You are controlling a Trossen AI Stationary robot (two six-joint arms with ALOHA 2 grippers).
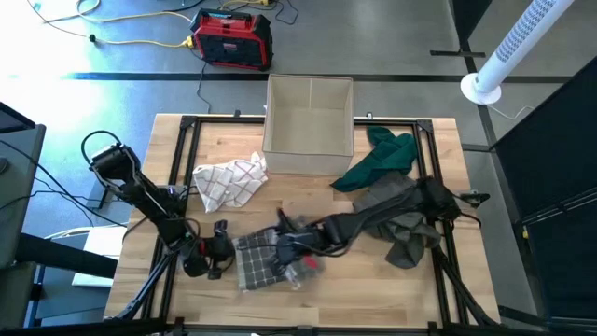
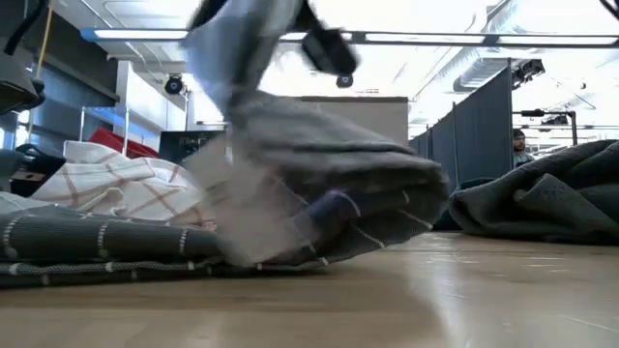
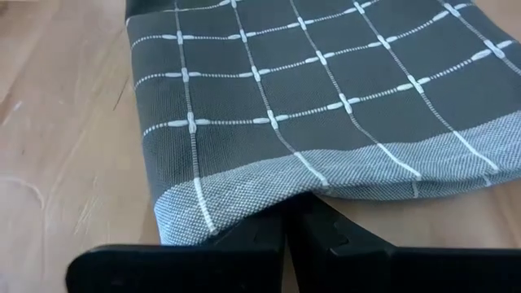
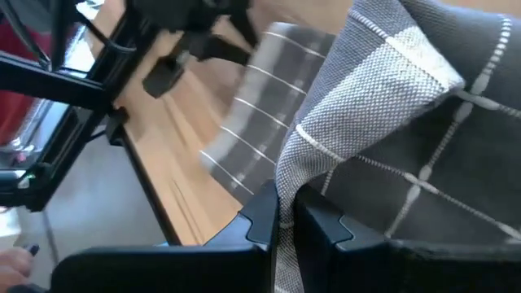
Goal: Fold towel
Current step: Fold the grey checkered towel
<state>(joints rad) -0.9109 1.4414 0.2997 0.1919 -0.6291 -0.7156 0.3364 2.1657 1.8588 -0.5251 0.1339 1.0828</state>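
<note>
Left gripper (image 1: 216, 254) pinches grey towel (image 1: 256, 261) edge near worktop (image 1: 373, 289) front; right gripper (image 4: 285, 213) clamps lifted corner. I fold it over, edges matched.

a beige fabric box (image 1: 309, 123) sits at the table's far edge. a white checked cloth (image 1: 229, 180), green cloth (image 1: 381, 159) and grey cloth (image 1: 403, 224) lie nearby.

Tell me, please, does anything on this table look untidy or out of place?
Yes: apart from the grey checked towel pinched by the left gripper and right gripper, three other cloths lie crumpled: a white one, a green one, a grey one.
</note>
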